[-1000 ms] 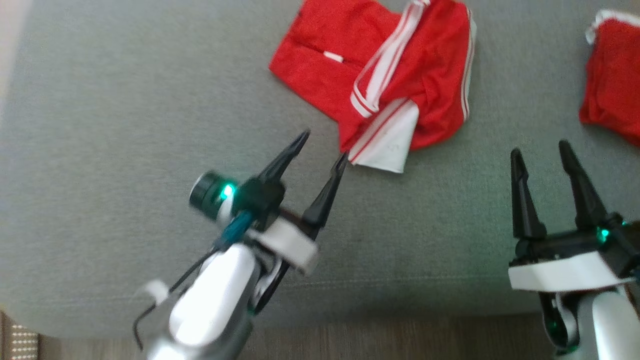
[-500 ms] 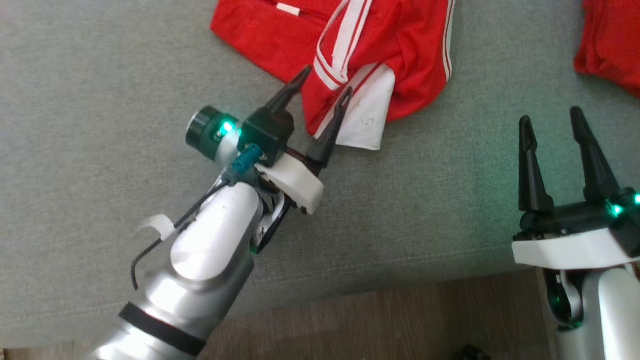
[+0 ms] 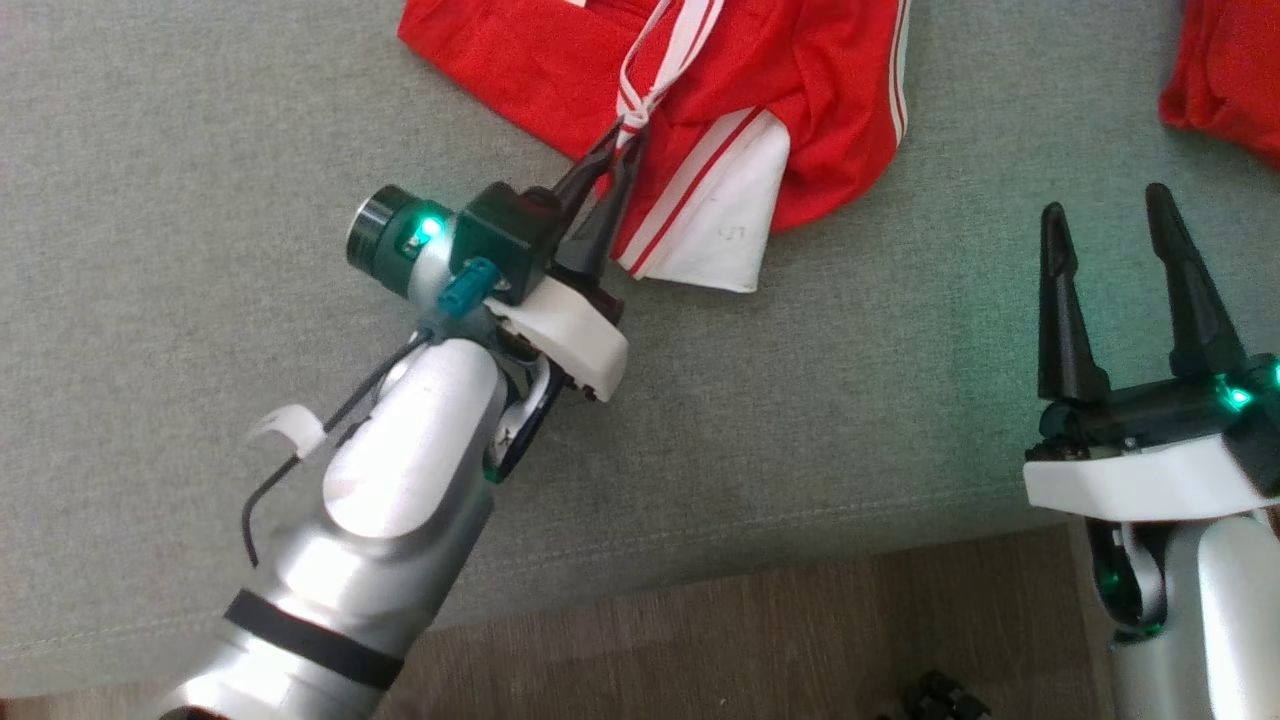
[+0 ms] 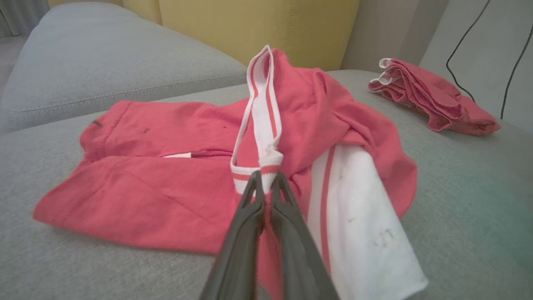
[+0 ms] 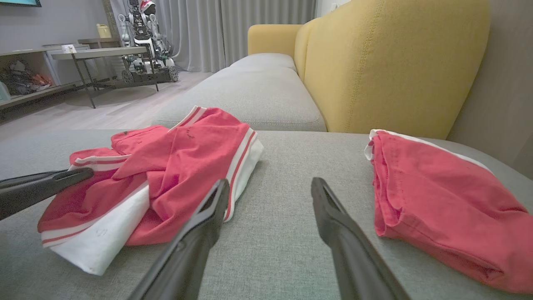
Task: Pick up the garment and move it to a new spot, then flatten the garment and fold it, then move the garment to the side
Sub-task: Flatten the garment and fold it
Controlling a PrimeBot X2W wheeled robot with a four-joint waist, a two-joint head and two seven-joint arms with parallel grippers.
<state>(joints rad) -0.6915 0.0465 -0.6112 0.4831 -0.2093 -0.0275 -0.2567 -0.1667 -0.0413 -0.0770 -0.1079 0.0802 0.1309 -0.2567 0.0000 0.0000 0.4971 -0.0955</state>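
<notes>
Red garment lies crumpled on sofa seat at 12 o'clock. The left tool pinches its white striped band near the end. At 4 o'clock the right tool is spread, empty. Risk: the grip is thin and on the band only, so a lift may slip off or just stretch the band.

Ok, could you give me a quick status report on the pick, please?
Left gripper shut on the garment by its striped band. Right gripper open, clear of cloth. Garment crumpled on sofa cushion. Second red garment apart, nothing blocking.
</notes>
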